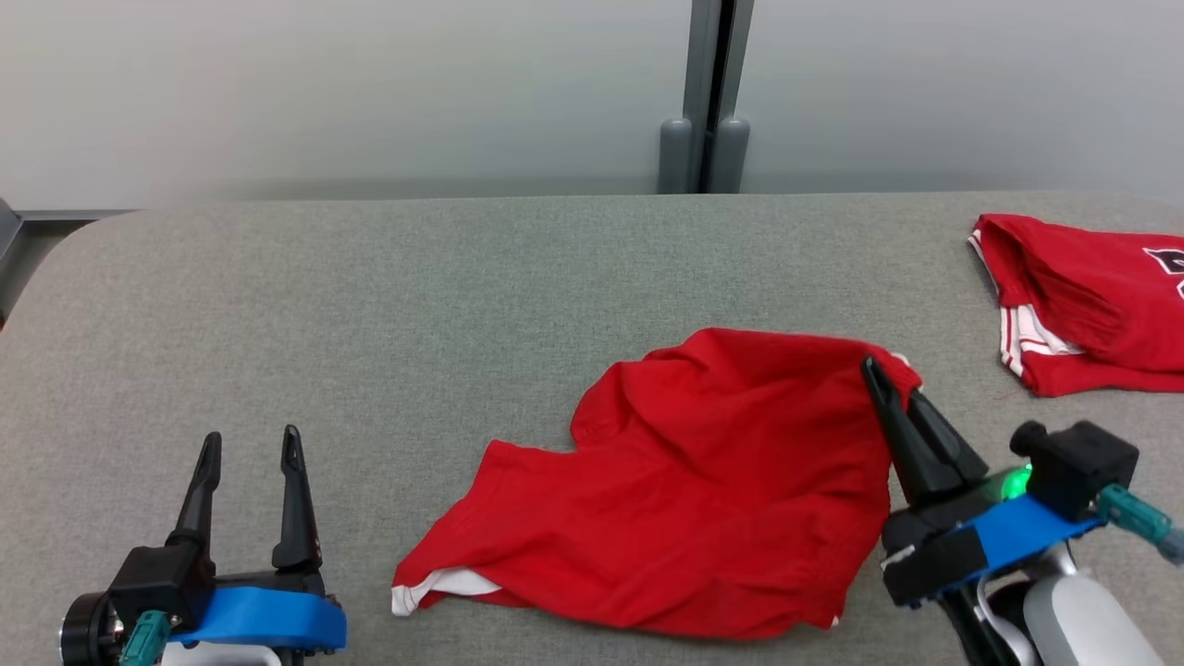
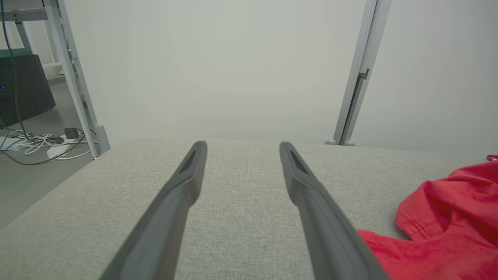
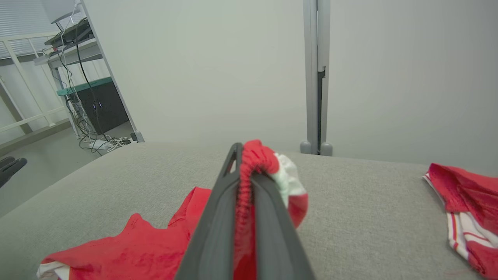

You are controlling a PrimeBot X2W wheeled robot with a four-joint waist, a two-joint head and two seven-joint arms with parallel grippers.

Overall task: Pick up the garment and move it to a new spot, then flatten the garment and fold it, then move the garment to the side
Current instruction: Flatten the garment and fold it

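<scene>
The garment point(image 1: 684, 490) is a red pair of shorts with white trim, lying rumpled on the grey table point(image 1: 462, 305) right of centre. My right gripper point(image 1: 893, 384) is shut on its far right corner, at the waistband. In the right wrist view the bunched red hem point(image 3: 255, 159) sits pinched between the two dark fingers point(image 3: 218, 217). My left gripper point(image 1: 250, 453) stands open at the lower left, apart from the cloth. Along its fingers point(image 2: 183, 182) there is bare table, and the garment's edge point(image 2: 447, 217) lies to the right.
A second red garment with white stripes point(image 1: 1082, 305) lies at the table's far right edge. A pale wall with a grey post point(image 1: 708, 92) stands behind the table. Off the table's left end are a rack, a dark box and cables on the floor point(image 2: 39, 144).
</scene>
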